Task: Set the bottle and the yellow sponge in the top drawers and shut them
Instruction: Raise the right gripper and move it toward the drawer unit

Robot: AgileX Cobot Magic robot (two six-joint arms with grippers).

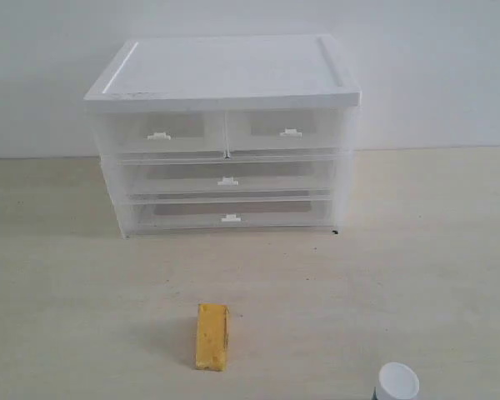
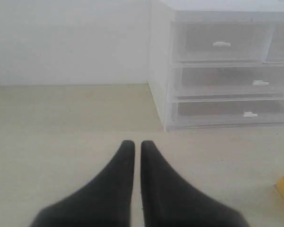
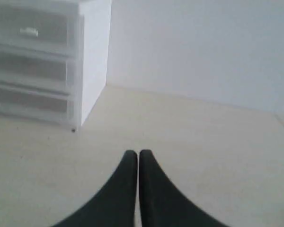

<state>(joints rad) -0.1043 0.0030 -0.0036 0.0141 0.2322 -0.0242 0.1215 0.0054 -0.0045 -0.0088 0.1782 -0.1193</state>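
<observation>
bottle (image 1: 397,382): bottom right edge of the exterior view, cut off by the frame; only the round white cap and a sliver of body show.
yellow sponge (image 1: 212,337): lower centre, slightly left of middle, flat on the table (image 1: 417,267), long side pointing toward the cabinet; well apart from the bottle.
top left drawer (image 1: 162,133): pushed in, white tab handle facing out.
top right drawer (image 1: 283,130): pushed in, just beside the other.
cabinet (image 1: 225,71): upper centre, white top, back near the wall; two full-width drawers (image 1: 227,196) below, both shut.
left gripper (image 2: 137,144): black fingers pressed together, pinching nothing, over bare table in front of the cabinet.
right gripper (image 3: 134,153): fingers pressed together, pinching nothing, over bare table.
</observation>
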